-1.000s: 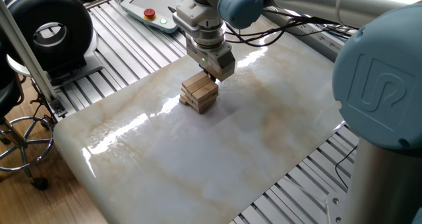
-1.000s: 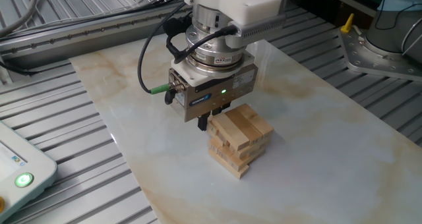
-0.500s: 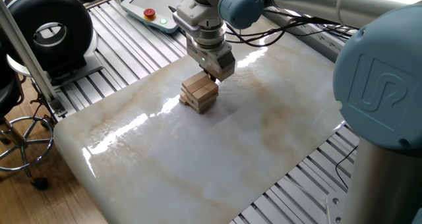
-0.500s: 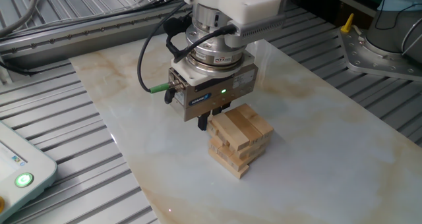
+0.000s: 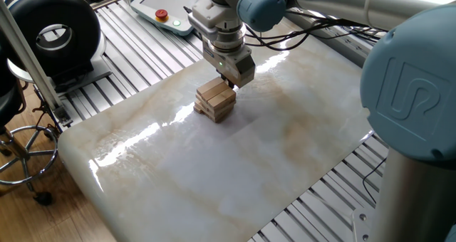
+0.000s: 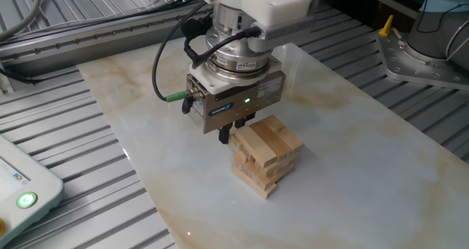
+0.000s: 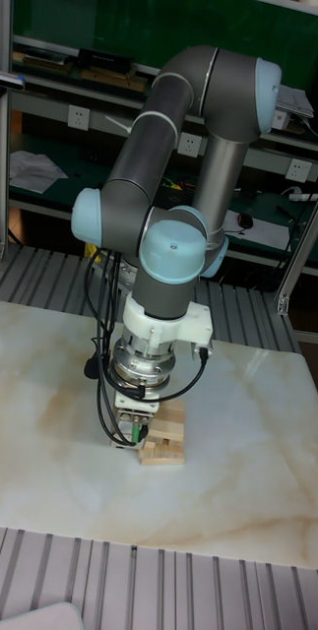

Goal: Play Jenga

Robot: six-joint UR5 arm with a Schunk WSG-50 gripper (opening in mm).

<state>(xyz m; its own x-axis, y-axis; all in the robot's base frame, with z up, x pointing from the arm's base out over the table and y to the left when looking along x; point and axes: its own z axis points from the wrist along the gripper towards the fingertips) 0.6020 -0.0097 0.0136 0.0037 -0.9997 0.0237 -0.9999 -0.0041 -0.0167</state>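
The Jenga stack [image 5: 215, 101] of light tan wooden blocks stands in crosswise layers on the marble tabletop [image 5: 178, 171]. It also shows in the other fixed view [image 6: 265, 154] and in the tall fixed view [image 7: 164, 440]. My gripper [image 6: 233, 130] points down right beside the stack, at the height of its upper layers, on the side facing the teach pendant. Its dark fingertips [image 6: 223, 137] poke out under the grey body, and the blocks partly hide them. No block is lifted off the stack. In the one fixed view the gripper [image 5: 230, 80] hangs just behind the stack's top.
A teach pendant [image 5: 160, 11] lies on the slatted aluminium frame [image 5: 135, 57] beyond the slab's far corner. A black ring-shaped device [image 5: 53, 32] and a stool [image 5: 21, 153] stand off the left edge. Cables [image 6: 172, 55] loop off the wrist.
The gripper has crept a few pixels up and away from the stack's side. The blocks have not shifted.
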